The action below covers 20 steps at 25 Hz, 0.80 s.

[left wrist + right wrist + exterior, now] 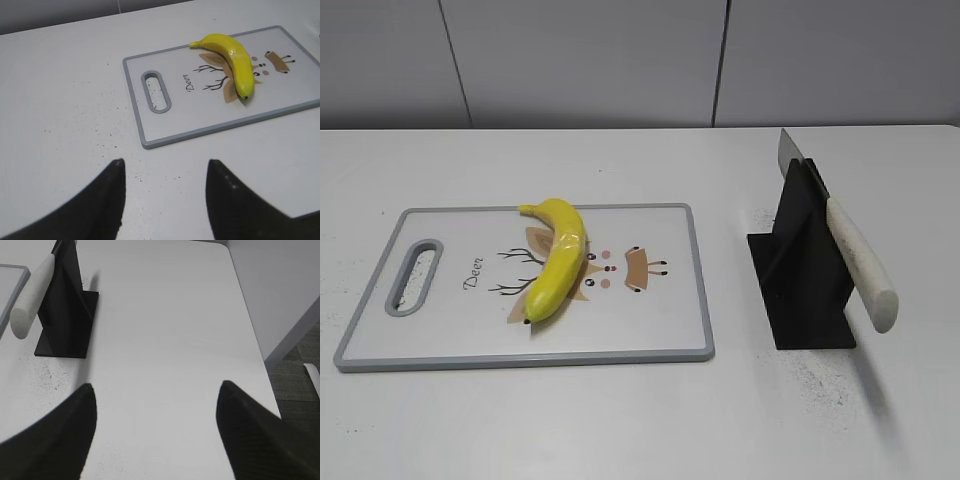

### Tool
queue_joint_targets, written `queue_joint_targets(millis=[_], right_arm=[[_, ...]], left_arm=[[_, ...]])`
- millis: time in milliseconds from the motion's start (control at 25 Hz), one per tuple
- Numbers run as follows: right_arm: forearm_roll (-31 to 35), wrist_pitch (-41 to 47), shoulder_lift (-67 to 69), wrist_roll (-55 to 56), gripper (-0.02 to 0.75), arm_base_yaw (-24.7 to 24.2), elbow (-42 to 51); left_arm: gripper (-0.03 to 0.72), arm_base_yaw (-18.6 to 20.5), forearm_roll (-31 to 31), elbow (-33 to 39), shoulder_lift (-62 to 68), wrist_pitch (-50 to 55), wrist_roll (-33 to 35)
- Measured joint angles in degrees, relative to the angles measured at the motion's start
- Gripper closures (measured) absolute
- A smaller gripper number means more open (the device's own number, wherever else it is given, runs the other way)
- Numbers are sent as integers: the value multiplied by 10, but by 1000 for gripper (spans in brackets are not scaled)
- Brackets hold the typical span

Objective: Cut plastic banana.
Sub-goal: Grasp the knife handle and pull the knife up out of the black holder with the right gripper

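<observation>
Both tools hang released and empty. The right tool (155, 432) should take the knife (857, 262) by its pale handle from the black stand (802, 285), right of the cutting board (650, 330) bearing the plastic banana (556, 262).

Bare table (620, 420) surrounds the cutting board (650, 335); only the knife stand (805, 270) obstructs the right side.

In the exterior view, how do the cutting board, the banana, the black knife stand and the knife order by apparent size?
Largest to smallest:
1. cutting board
2. black knife stand
3. knife
4. plastic banana: shorter in length than the knife.
</observation>
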Motion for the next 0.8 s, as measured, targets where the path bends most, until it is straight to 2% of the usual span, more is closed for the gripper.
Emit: queue_joint_targets(millis=[800], right_arm=[[0,0,0,0,173,0,0]], left_arm=[[174,0,-6,0,2,0,0]])
